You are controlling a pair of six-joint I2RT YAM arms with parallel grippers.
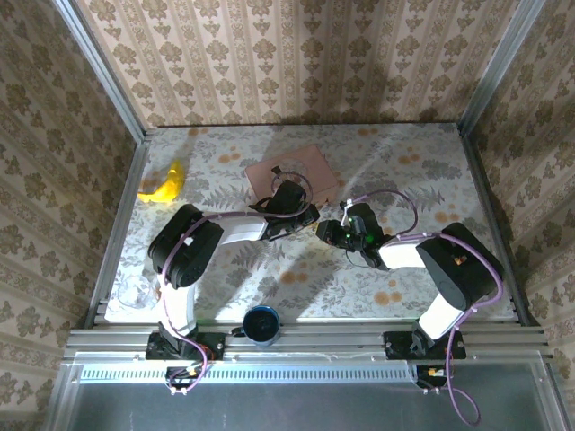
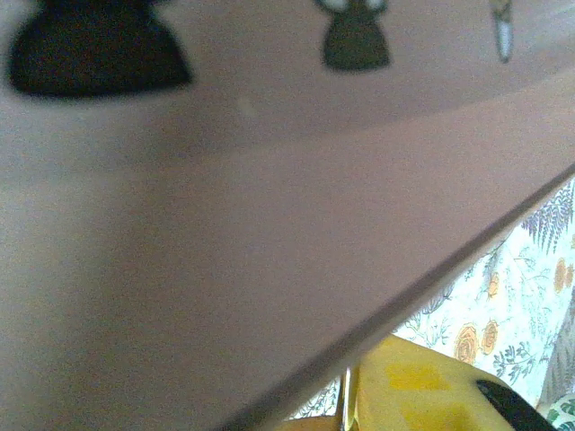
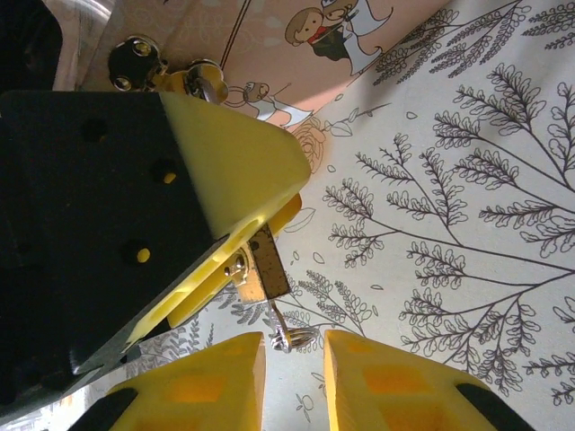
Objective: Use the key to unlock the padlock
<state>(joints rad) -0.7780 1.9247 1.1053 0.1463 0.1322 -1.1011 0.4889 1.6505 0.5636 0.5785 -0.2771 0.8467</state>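
Padlock: we see the padlock as a small brassy block poking out between two yellow fingers. It is held above the middle of the table, just on the near side of the pink box.
Left gripper: the left gripper pinches the padlock. Its black body is cut off by the left edge of the right wrist view.
Wire loop: a thin wire loop hangs below the padlock. Shackle or ring, we cannot tell.
Right gripper: the right gripper has its fingers a narrow gap apart, with the loop at their mouth. Whether the pads touch it, we cannot tell.
Metal pieces: two shiny round metal pieces sit beyond the left gripper, half hidden. We cannot tell what they are.
Pink box: it lies toward the far edge, centre, partly covered by the left arm. The left wrist view has it up close and blurred.
Other things: a banana lies near the far left corner and a blue cup stands at the near edge. A faint clear glass stands by the near left corner.
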